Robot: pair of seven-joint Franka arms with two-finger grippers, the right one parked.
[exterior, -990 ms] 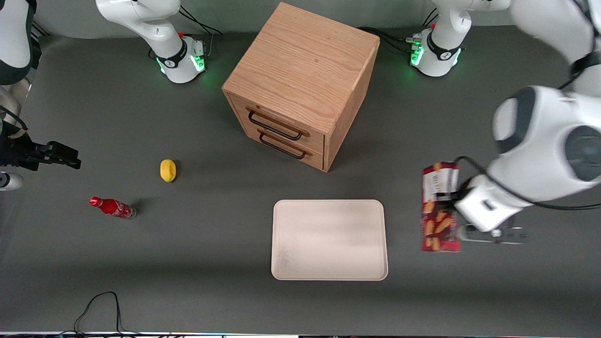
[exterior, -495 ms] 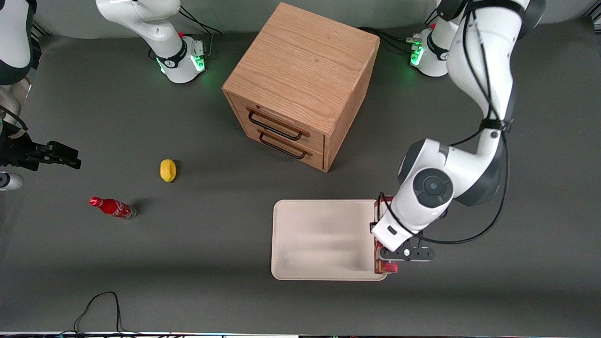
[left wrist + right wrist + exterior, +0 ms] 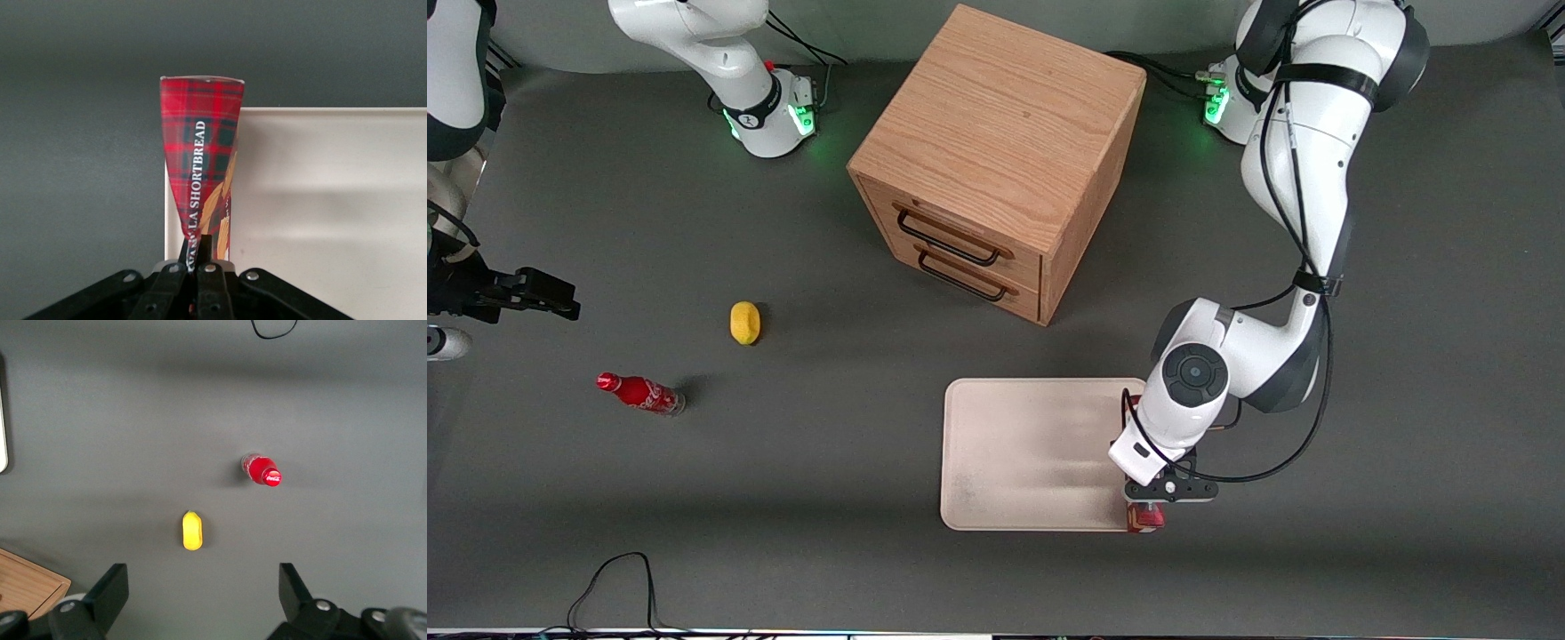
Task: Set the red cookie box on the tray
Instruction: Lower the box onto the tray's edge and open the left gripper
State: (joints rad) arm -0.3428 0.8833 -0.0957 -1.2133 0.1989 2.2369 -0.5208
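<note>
The red cookie box (image 3: pixel 1145 518) hangs from my left gripper (image 3: pixel 1154 494), mostly hidden under the wrist in the front view. It is over the tray's corner nearest the camera, at the working arm's end. The tray (image 3: pixel 1014 444) is a pale cream rectangle lying flat on the dark table. In the left wrist view the box (image 3: pixel 203 150) shows its narrow tartan side, held edge-on over the rim of the tray (image 3: pixel 333 200). My gripper (image 3: pixel 199 252) is shut on the box, one finger on each broad face.
A wooden two-drawer cabinet (image 3: pixel 996 151) stands farther from the camera than the tray. A yellow fruit (image 3: pixel 744 322) and a small red soda bottle (image 3: pixel 640 393) lie toward the parked arm's end. A black cable (image 3: pixel 614 578) loops near the table's front edge.
My gripper has carried the box from beside the tray to over its corner at the working arm's end, nearer the camera. The box has turned from broad face up to edge-on.
</note>
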